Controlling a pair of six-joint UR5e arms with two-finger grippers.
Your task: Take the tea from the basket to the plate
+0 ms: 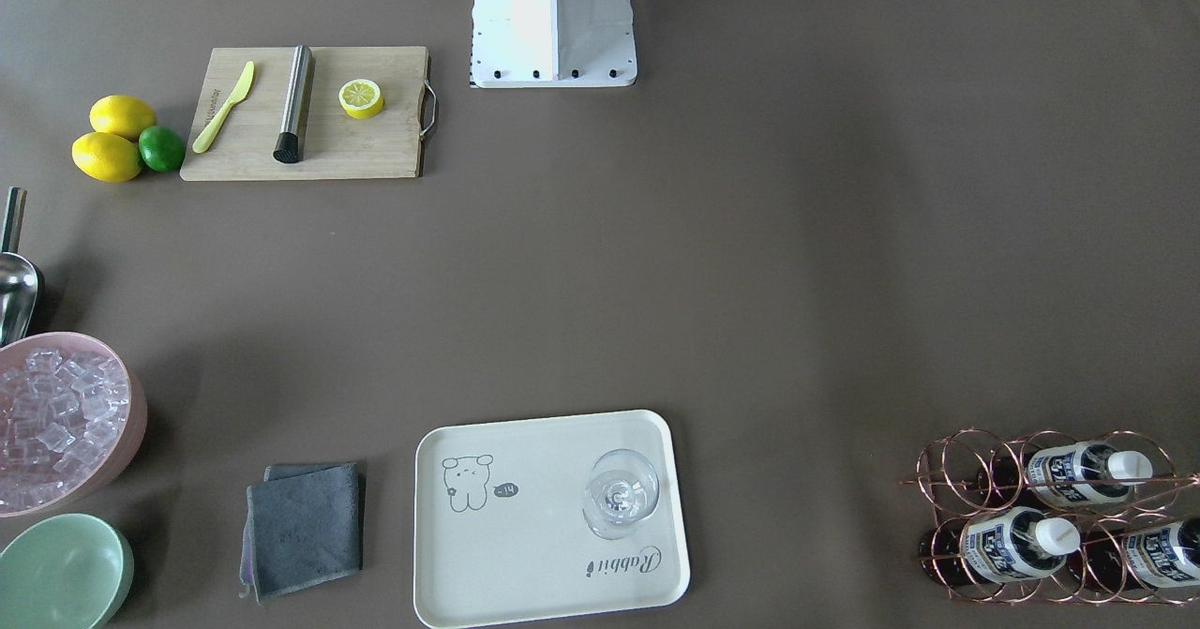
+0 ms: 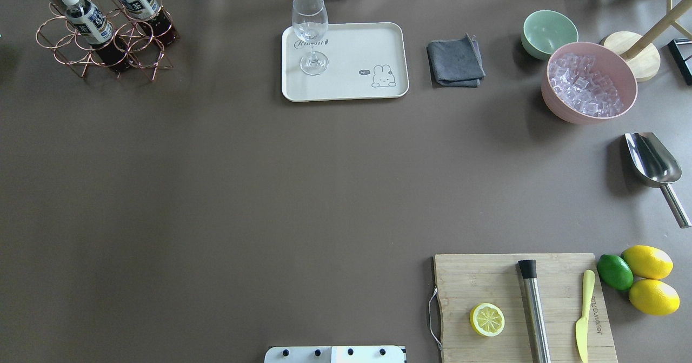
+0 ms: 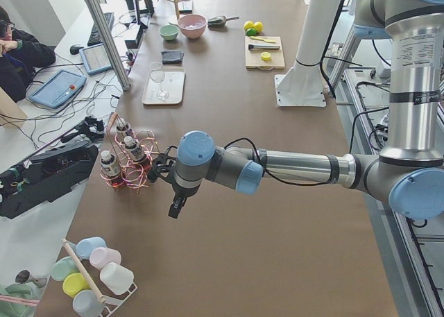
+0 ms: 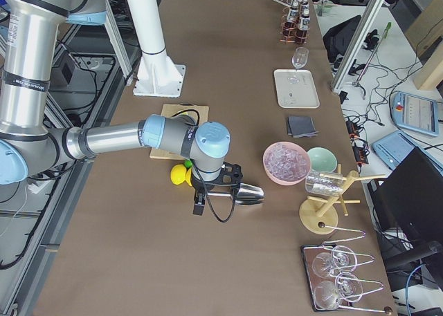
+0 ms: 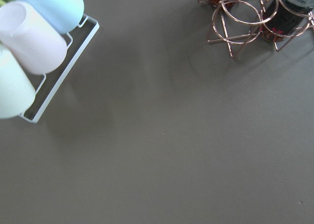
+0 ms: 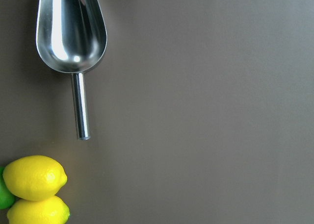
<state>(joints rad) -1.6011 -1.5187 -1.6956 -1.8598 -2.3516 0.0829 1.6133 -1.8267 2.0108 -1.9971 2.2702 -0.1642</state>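
The tray [image 1: 525,554] at the table's far edge bears "Rabbit" in script and a bubble reading "hi" (upside down from the front). Print on the corner bottles [image 1: 1008,545] is unreadably small.

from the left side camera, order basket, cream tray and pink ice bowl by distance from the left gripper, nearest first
1. basket, just beside the left gripper.
2. cream tray, farther up the table.
3. pink ice bowl, at the far end.

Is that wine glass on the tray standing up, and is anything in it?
Upright and empty: the wine glass stands on its foot on the cream tray, its bowl clear throughout.
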